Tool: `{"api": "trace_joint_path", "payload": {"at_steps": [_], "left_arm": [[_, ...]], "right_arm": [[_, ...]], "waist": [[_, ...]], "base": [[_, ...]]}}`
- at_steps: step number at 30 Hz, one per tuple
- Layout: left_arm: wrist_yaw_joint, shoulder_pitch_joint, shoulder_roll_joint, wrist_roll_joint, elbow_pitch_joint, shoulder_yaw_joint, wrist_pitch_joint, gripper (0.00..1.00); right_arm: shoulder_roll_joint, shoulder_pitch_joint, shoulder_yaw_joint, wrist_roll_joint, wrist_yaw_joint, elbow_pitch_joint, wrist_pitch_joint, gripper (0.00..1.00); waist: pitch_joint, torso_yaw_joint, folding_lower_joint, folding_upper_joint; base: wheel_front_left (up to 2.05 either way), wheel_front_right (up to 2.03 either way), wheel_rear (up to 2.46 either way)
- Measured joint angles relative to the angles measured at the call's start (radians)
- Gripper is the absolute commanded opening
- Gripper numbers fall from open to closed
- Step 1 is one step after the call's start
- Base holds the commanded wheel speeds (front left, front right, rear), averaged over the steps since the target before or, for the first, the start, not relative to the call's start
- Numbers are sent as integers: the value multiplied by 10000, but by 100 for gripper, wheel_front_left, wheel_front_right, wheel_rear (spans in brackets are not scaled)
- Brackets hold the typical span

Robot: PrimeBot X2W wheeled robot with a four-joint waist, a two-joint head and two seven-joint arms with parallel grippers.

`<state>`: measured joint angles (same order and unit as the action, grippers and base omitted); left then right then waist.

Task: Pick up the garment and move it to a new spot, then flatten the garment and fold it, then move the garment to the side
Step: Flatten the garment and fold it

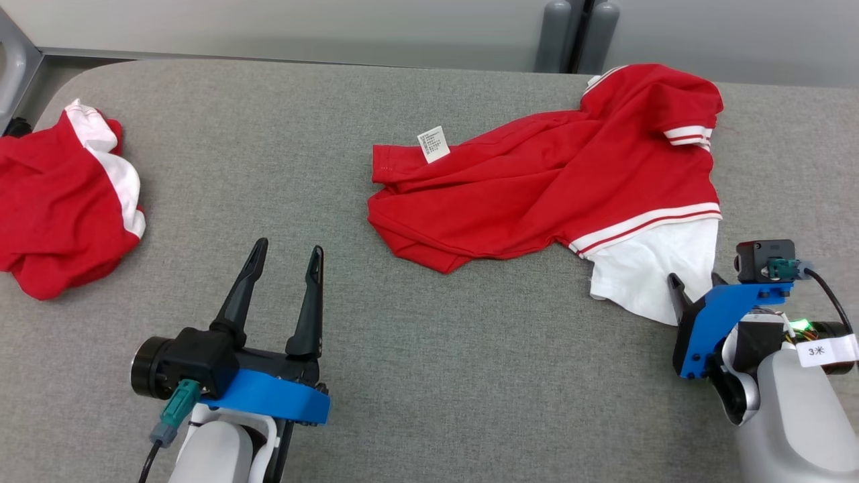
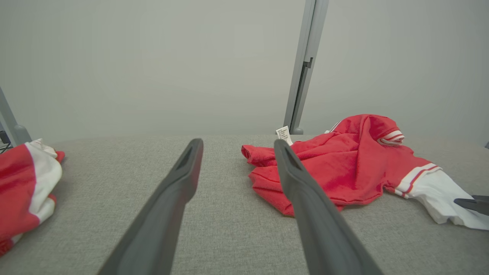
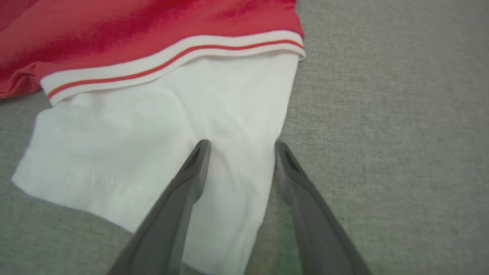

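Right gripper (image 3: 241,147): two dark fingers spread wide, tips straddling the outer edge of the white sleeve of the crumpled red polo shirt (image 1: 537,188), nothing clamped. Left gripper (image 1: 288,247): equally wide, over bare grey woven tabletop (image 1: 429,376). Shirt lies right of centre, white care label (image 1: 433,143) upturned; a second bunched red-and-white garment (image 1: 60,201) sits well apart at the left edge.
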<state>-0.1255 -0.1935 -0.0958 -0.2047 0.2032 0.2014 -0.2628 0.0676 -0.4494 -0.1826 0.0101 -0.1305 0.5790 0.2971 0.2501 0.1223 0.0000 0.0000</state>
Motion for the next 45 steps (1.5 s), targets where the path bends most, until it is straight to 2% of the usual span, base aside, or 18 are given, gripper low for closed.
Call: {"api": "trace_joint_path", "payload": {"at_steps": [1,8,17,23,24,25,37,45], "left_arm": [[0,0,-4,-12,12,-13,0,100],[0,35,-36,-56,90,-255,0,100],[46,591,-144,-86,-12,-692,0,100],[73,919,-178,-138,-63,-907,0,100],[73,938,-176,-138,-54,-911,0,100],[73,947,-171,-138,-38,-909,0,100],[58,1072,-115,-146,228,-786,0,100],[35,1000,-121,-259,727,-619,84,100]], "right_arm": [[-4,-5,69,8,0,33,10,0],[-144,382,19,-125,-2,-295,-339,0],[-153,2428,-970,-265,-2,-3035,-282,0],[-163,3503,-1271,-428,-2,-4138,-25,0],[-165,3601,-1256,-522,-2,-4243,-153,60],[-163,3656,-1225,-633,-2,-4312,-261,100],[-173,4237,-454,-629,-2,-5340,-3386,100],[-171,4498,-90,-934,-2,-4892,-4017,100]], "waist": [[2,-17,0,0],[-219,-321,0,0],[-781,-998,0,0],[-1049,-1311,0,0],[-1077,-1324,0,0],[-1114,-1323,0,0],[-1506,-1210,0,0],[-1554,-1265,-1,0]], "base": [[0,0,0],[0,0,0],[0,0,0],[0,0,0],[0,0,0],[0,0,0],[0,0,0],[0,0,0]]}}
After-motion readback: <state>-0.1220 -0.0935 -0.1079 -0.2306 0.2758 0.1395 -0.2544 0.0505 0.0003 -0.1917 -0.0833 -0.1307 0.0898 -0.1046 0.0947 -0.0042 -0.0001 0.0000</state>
